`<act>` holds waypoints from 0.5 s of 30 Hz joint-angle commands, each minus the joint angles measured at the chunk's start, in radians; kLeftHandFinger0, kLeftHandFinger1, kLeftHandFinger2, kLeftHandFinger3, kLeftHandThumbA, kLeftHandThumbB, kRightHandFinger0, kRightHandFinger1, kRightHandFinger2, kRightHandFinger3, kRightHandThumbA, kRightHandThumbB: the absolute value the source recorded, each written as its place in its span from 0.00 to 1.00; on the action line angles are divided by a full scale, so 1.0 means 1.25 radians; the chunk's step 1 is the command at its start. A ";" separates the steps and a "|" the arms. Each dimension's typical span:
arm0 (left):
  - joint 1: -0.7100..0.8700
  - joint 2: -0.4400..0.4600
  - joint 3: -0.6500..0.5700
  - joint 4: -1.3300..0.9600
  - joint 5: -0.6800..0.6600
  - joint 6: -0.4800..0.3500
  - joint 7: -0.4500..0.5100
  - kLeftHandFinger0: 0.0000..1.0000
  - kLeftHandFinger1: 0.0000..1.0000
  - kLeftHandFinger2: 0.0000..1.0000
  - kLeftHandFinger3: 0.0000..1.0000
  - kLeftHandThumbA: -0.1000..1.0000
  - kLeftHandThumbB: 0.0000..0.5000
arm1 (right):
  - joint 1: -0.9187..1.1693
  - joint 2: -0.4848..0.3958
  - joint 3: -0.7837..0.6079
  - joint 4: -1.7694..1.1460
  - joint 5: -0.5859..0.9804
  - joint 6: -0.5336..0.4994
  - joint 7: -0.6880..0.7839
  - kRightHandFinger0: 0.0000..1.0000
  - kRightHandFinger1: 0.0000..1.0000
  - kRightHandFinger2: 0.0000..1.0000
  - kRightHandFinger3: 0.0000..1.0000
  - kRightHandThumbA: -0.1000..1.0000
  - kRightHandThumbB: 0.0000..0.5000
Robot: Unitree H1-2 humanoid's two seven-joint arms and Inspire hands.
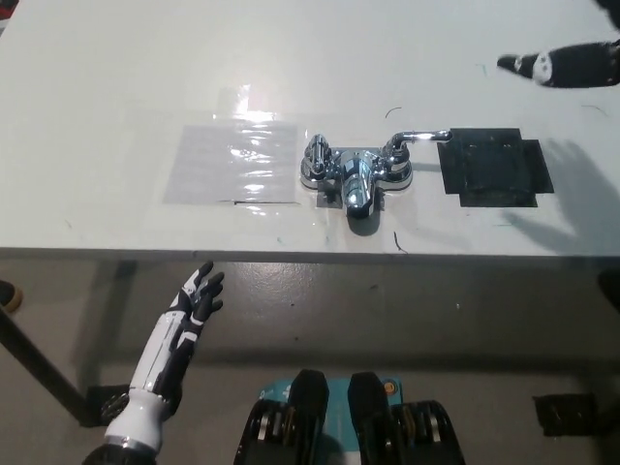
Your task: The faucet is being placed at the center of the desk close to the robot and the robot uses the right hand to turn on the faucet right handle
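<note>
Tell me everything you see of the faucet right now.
The faucet is shiny chrome, standing on a low base on the white desk, centred near its front edge. Its short spout points toward the robot. The left handle is compact and upright; the right handle is a slim lever lying out to the right, its tip at the edge of a black patch. A clear glossy sheet lies left of it. Nothing touches it; the right hand is well away, upper right.
</note>
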 commanded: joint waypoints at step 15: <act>-0.018 0.014 0.009 -0.047 -0.016 -0.020 -0.012 1.00 1.00 1.00 1.00 0.91 0.20 | 0.564 0.342 -0.243 -0.289 0.482 -0.269 -0.251 1.00 1.00 1.00 1.00 1.00 0.57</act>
